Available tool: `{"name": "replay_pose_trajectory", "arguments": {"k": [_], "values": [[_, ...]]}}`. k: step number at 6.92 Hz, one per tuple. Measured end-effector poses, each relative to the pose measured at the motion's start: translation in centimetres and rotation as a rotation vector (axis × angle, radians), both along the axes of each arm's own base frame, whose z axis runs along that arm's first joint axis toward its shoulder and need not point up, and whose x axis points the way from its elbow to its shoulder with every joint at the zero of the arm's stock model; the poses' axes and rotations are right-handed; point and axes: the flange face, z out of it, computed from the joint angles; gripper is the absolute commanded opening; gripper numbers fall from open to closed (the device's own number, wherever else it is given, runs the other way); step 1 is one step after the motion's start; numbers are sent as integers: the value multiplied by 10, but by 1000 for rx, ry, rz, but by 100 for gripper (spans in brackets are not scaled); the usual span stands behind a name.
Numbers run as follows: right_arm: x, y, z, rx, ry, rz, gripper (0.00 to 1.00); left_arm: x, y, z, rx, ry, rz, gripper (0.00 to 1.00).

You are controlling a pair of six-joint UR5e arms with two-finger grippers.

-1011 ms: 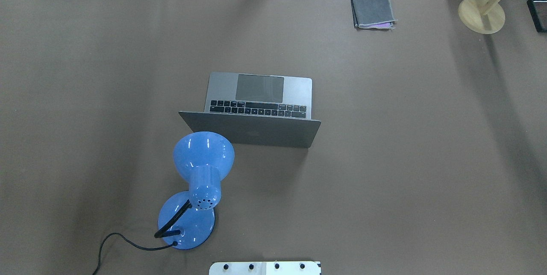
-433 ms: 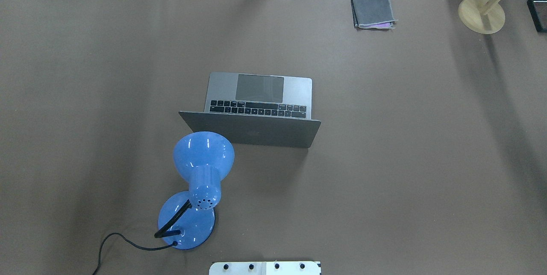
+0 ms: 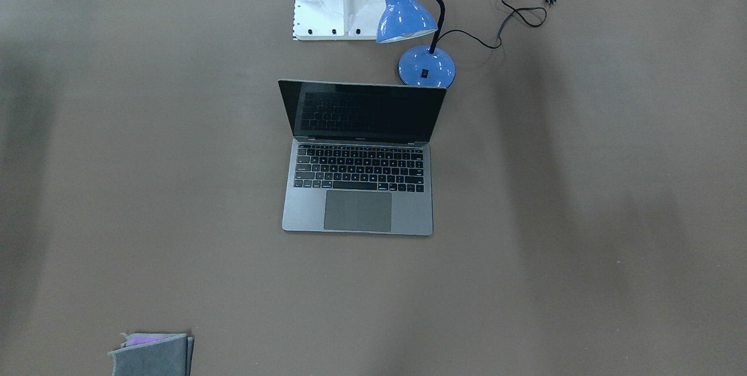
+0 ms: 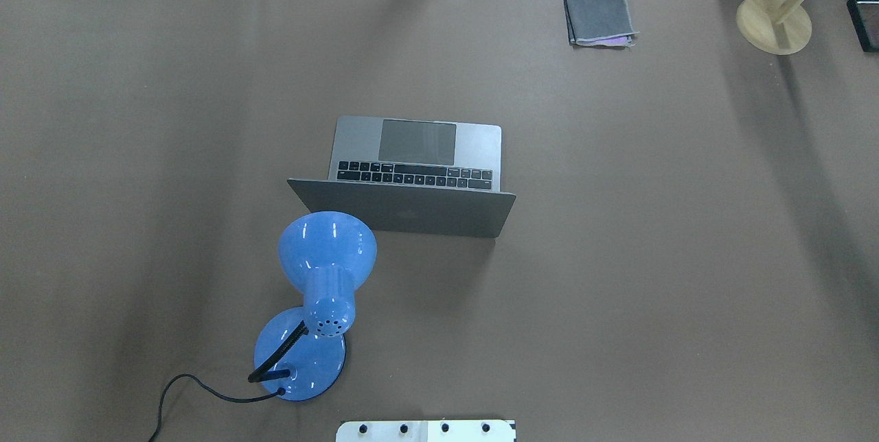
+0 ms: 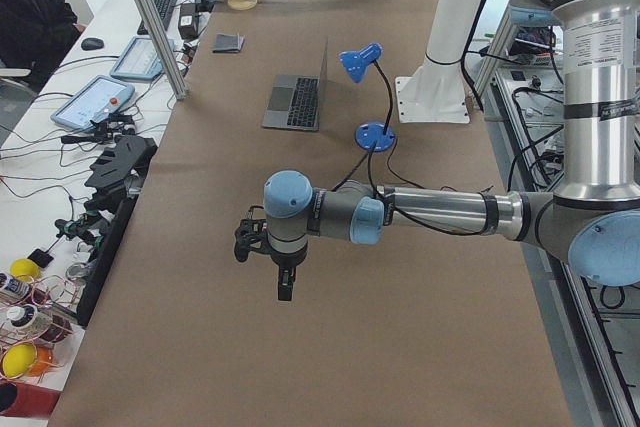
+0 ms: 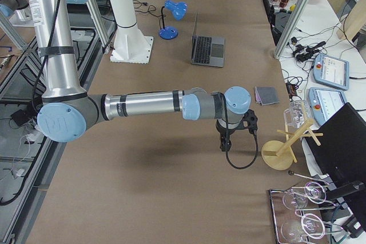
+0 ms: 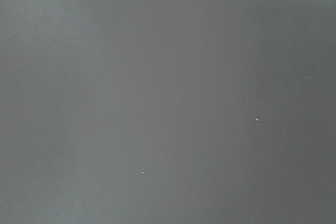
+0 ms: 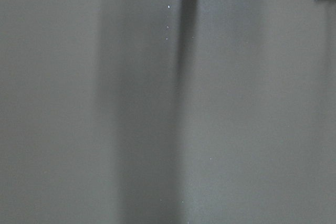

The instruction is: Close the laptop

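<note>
Approach not begun: the laptop (image 4: 417,154) stands open at my twelve o'clock, lid-back toward me. Left gripper (image 5: 285,290) and right gripper (image 6: 225,144) hang wide at nine and three, and I cannot tell how their jaws stand. Next I reach in and push the lid's top edge toward twelve and down.

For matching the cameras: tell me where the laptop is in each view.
Front-facing: laptop centre, screen facing camera.
Overhead: laptop centre, lid back showing.
Exterior left: laptop upper middle.
Exterior right: laptop upper middle.
Left wrist: absent.
Right wrist: absent.
Landmark: blue lamp behind the lid.
</note>
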Motion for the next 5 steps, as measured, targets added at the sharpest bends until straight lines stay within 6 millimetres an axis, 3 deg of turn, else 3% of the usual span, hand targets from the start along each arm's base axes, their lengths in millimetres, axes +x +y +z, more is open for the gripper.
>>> {"name": "replay_pose_trajectory", "arguments": {"k": [2, 3, 5], "values": [[-3, -3, -6, -9, -15, 9, 100, 2, -23, -10, 24, 4, -1, 98], [-11, -12, -18, -13, -28, 15, 100, 3, -41, -25, 52, 5, -2, 98], [-46, -38, -60, 23, -59, -20, 100, 18, -85, -77, 104, 38, -27, 98]]}}
